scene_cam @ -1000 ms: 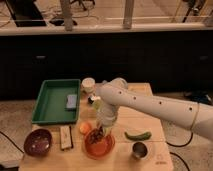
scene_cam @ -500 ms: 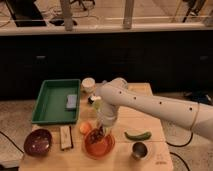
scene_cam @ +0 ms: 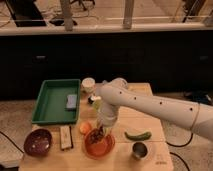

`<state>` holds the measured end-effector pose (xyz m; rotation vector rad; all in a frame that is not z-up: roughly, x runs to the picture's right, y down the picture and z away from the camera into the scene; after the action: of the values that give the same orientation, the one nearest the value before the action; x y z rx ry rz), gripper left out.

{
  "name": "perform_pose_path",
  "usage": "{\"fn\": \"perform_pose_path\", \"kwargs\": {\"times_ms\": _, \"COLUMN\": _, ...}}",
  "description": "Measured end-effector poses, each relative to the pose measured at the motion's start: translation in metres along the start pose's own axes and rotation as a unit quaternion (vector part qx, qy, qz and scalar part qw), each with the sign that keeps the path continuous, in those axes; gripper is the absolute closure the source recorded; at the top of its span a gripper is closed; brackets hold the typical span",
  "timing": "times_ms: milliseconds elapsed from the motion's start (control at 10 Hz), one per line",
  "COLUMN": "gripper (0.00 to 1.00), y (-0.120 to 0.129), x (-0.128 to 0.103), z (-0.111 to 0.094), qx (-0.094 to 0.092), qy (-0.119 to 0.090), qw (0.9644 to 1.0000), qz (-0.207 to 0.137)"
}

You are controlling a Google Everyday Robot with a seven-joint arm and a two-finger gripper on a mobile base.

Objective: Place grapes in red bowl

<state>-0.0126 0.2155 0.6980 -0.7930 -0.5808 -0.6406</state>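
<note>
The grapes (scene_cam: 97,134) hang as a dark lumpy cluster right at the tip of the gripper (scene_cam: 98,132), directly above the red bowl (scene_cam: 99,145), and we read them as being released from the opening fingers, though the contact itself is hard to make out. Taking that bowl as our landmark: the bunch sits over its far half, slightly toward the rear rim, so the drop runs straight down with no sideways shift needed. The small orange fruit (scene_cam: 85,128) lies just beside the bowl on its left rear side, the green pepper (scene_cam: 137,135) to its right, the steel cup (scene_cam: 139,150) in front of the pepper, and the maroon bowl (scene_cam: 38,142) well off to the left.
</note>
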Motion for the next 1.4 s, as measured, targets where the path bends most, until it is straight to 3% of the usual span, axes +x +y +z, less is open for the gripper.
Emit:
{"fn": "perform_pose_path", "kwargs": {"times_ms": 500, "gripper": 0.22, "y": 0.0027, "x": 0.0002, "z": 0.0006, "qx": 0.001, "qy": -0.001, "qw": 1.0000, "qz": 0.001}}
{"fn": "perform_pose_path", "kwargs": {"times_ms": 1400, "gripper": 0.20, "y": 0.0065, "x": -0.0021, "z": 0.0014, "qx": 0.004, "qy": 0.004, "qw": 1.0000, "qz": 0.001}}
